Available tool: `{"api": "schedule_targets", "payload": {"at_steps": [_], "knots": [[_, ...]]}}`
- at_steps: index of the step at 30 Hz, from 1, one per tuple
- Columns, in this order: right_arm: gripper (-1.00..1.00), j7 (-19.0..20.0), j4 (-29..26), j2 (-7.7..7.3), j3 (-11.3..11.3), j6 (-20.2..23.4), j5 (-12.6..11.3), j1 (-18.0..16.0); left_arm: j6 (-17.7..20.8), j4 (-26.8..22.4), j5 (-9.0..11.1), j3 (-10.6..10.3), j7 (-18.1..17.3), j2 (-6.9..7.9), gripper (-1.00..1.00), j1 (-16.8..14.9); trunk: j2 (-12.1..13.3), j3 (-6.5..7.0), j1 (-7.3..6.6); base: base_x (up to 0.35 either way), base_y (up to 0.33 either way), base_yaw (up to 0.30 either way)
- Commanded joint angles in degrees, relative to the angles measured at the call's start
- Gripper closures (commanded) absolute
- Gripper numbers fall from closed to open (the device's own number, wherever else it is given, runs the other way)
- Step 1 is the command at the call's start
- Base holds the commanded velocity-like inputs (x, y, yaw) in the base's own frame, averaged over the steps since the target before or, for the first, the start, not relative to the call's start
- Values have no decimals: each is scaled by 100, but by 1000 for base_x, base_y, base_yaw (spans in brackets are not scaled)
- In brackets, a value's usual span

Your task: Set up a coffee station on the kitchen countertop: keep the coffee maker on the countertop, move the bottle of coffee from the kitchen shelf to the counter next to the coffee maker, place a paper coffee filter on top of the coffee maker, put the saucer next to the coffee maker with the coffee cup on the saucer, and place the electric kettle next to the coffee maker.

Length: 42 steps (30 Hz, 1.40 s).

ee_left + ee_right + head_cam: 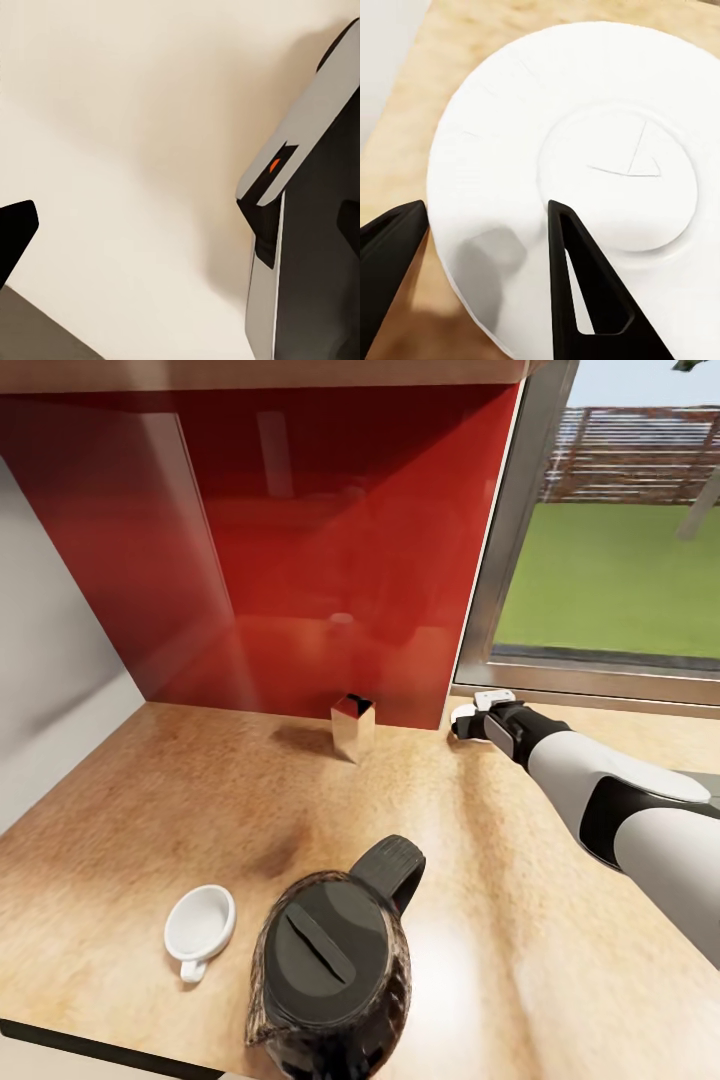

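Closest to you in the head view, the electric kettle stands at the near edge of the kitchen countertop, seen from above: black lid, black loop handle pointing away from you, dark glass belly. Just beside it on your left the coffee cup sits upright on the bare wood, its small handle turned toward the near edge, apart from the kettle. Farther back, a small shiny metal box stands near the foot of the glossy red backsplash. Your right arm reaches across the counter toward the window, and the right gripper is down at the back of the worktop, by the corner where the red panel meets the window frame, with a bit of white showing at its tips.

In the left wrist view you see a pale cream surface and a grey-and-black panel with a small orange mark. A dark fingertip shows at each side edge; that gripper is spread open.

In the right wrist view the saucer lies flat on the wood. Your two dark fingers stand spread apart, one over the saucer, the other beyond its rim, so the rim lies between them, ungrasped.
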Motion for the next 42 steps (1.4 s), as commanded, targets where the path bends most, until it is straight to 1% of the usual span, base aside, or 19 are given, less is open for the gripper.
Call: {"api": "schedule_targets", "payload": {"at_steps": [1, 12, 21, 27, 42], "knots": [[100, 20, 1, 2, -87, 30, 31, 93, -2, -5, 45, -4, -34, 1, -100, 2, -2, -5, 29, 0, 0, 0], [100, 56, -19, -59, -95, -11, 22, 93, 17, -5, 39, -4, -32, 1, -100, 2, 439, 192, -213, 0, 0, 0], [100, 93, -42, -141, -94, -7, 22, 93, 32, -5, 38, -5, -34, 1, -100, 2, 800, 365, -410, 0, 0, 0], [100, 105, -43, -164, -91, 14, 29, 93, 20, -5, 20, -4, -37, 1, -100, 2, 800, 413, -410, 0, 0, 0], [100, 107, -43, -165, -89, 38, 27, 93, -1, -5, 21, -4, -37, 1, -100, 2, 800, 552, -410, 0, 0, 0]]}}
